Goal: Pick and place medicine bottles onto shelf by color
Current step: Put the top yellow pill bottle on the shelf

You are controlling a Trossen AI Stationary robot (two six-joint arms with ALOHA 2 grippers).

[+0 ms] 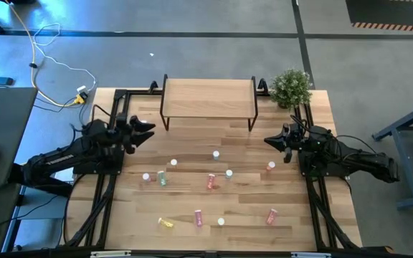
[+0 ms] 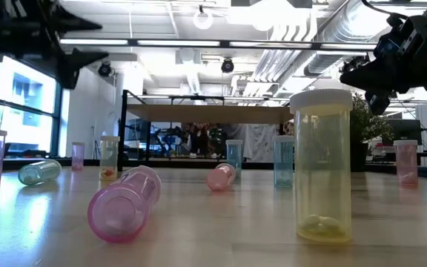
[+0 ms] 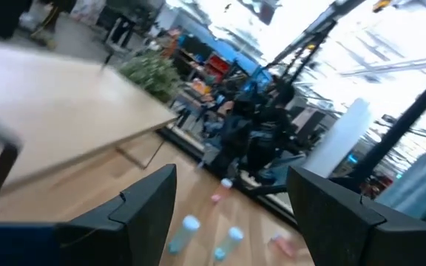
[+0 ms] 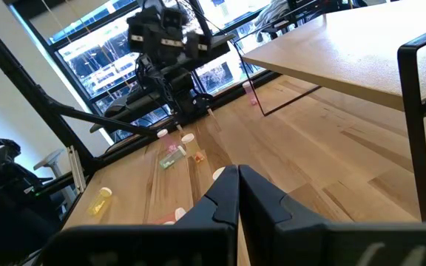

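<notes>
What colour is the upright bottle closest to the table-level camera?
Yellow, see-through, with a white cap: the upright bottle shows best in the low view.

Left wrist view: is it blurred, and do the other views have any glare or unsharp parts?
Left wrist view: smeared throughout, shelf edges soft. Low view: bright ceiling lights, near yellow bottle sharp, room behind hazy. High and right wrist views: sharp, evenly lit.

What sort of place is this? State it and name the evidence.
Likely a robotics lab or workshop: a wood table on a bare concrete floor, loose cables running across it, and exposed ducts under an open ceiling.
</notes>
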